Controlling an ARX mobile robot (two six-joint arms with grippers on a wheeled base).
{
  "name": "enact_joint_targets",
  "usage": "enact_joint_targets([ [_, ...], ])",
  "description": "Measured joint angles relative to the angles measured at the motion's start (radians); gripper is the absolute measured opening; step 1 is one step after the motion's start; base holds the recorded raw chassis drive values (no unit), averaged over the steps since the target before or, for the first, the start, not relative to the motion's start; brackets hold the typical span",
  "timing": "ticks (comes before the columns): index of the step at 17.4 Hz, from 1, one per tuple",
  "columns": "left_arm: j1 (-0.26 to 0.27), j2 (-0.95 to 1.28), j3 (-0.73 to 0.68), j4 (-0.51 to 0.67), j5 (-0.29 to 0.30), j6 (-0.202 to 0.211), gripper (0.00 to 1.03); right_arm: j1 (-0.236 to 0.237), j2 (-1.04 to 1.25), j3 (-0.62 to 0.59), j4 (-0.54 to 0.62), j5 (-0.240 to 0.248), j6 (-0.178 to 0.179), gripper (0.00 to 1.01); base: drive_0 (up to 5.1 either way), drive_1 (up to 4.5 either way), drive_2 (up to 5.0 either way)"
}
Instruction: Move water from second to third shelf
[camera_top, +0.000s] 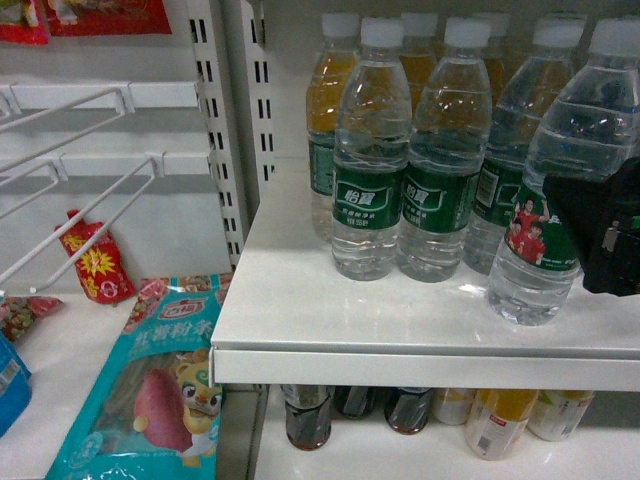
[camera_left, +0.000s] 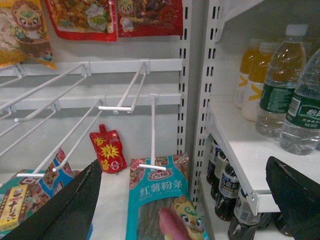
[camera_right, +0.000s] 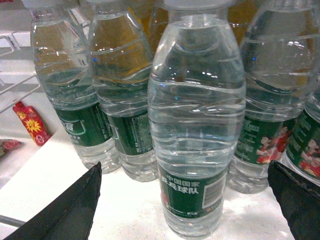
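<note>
White shop shelving fills the head view, and on the white shelf (camera_top: 300, 300) stands the water (camera_top: 545, 230), at the front near four o'clock, its green band showing red-shirted figures. In the right wrist view its label reads 中国国家乒乓球队 beside a barcode. The right end effector (camera_right: 185, 200) is spread wide, a dark finger (camera_right: 65, 210) on either side of the bottle, not touching. At eleven o'clock from it crowd more green-labelled bottles (camera_top: 370, 160), with orange drink bottles (camera_top: 325, 100) behind. Dark cola bottles (camera_top: 308, 415) stand on the shelf below. The left end effector (camera_left: 185, 200) is also spread, empty, above a teal snack bag (camera_left: 160, 200) reading 红薯粉条, near a red pouch (camera_left: 106, 150) and wire hooks (camera_left: 120, 107).
</note>
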Motion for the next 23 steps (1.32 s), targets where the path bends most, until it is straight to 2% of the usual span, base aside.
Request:
enact_joint_targets([
  [2,0.0,0.0,0.0,0.0,0.0,0.0,0.98,-0.02,-0.054,-0.027,-0.04,-0.019,0.002,0.98,0.0,0.0,0.0],
  [7,0.0,0.0,0.0,0.0,0.0,0.0,0.98,-0.113,-0.367,-0.11,-0.251,-0.158,0.01,0.98,0.0,0.0,0.0],
  [8,0.0,0.0,0.0,0.0,0.0,0.0,0.98,-0.107,-0.425,-0.148,-0.193,-0.099,-0.006,0.94,0.0,0.0,0.0],
  [9,0.0,0.0,0.0,0.0,0.0,0.0,0.98,-0.101,-0.513,-0.2,-0.194,0.051,-0.041,0.81,0.0,0.0,0.0],
  [10,0.0,0.0,0.0,0.0,0.0,0.0,0.98,-0.161,-0.631,-0.246,-0.292,0.08,-0.061,0.68,0.0,0.0,0.0],
  [11,0.0,0.0,0.0,0.0,-0.002,0.0,0.98,-0.196,-0.737,-0.267,-0.384,0.105,-0.066,0.57,0.0,0.0,0.0],
  [13,0.0,0.0,0.0,0.0,0.001,0.0,0.98,-0.186,-0.961,-0.272,-0.559,0.093,-0.079,0.33,0.0,0.0,0.0],
  [15,0.0,0.0,0.0,0.0,0.001,0.0,0.98,-0.187,-1.088,-0.299,-0.623,0.092,-0.081,0.08,0.0,0.0,0.0],
  [16,0.0,0.0,0.0,0.0,0.001,0.0,0.98,-0.187,-1.107,-0.317,-0.64,0.093,-0.083,0.02,0.0,0.0,0.0],
  [21,0.0,0.0,0.0,0.0,0.001,0.0,0.98,-0.187,-1.247,-0.372,-0.726,0.093,-0.084,0.02,0.0,0.0,0.0],
  [23,0.0,0.0,0.0,0.0,0.001,0.0,0.98,-0.187,-1.275,-0.397,-0.7,0.093,-0.084,0.02,0.0,0.0,0.0],
])
